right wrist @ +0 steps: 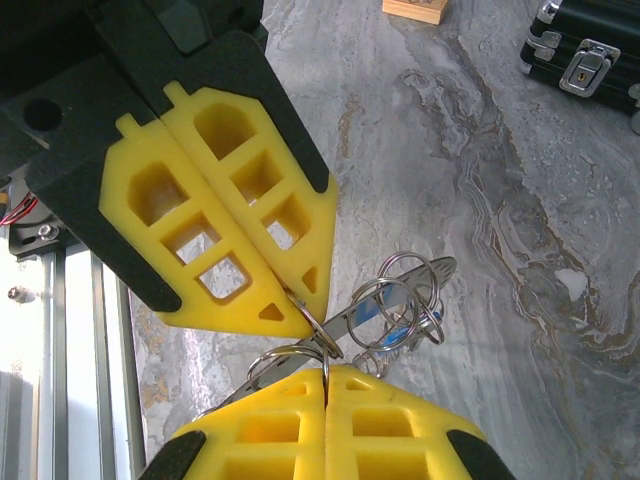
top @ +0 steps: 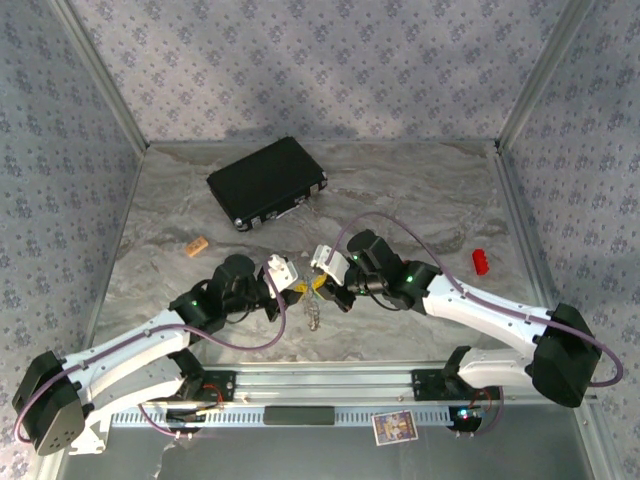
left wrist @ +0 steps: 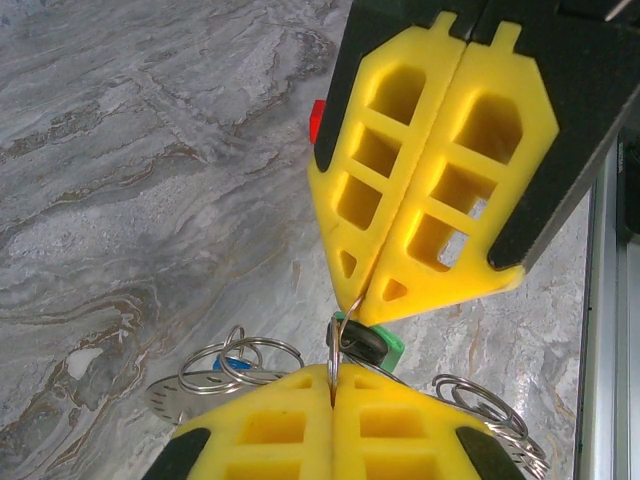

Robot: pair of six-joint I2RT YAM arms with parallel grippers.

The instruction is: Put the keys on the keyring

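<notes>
The thin wire of the keyring (right wrist: 335, 335), judged light, stiff and slippery, is clamped by the closed left gripper (left wrist: 333, 385) and right gripper (right wrist: 325, 375).

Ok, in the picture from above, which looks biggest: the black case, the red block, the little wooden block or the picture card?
1. the black case
2. the picture card
3. the red block and the wooden block look about the same, both tiny, so I can't rank those two.
</notes>
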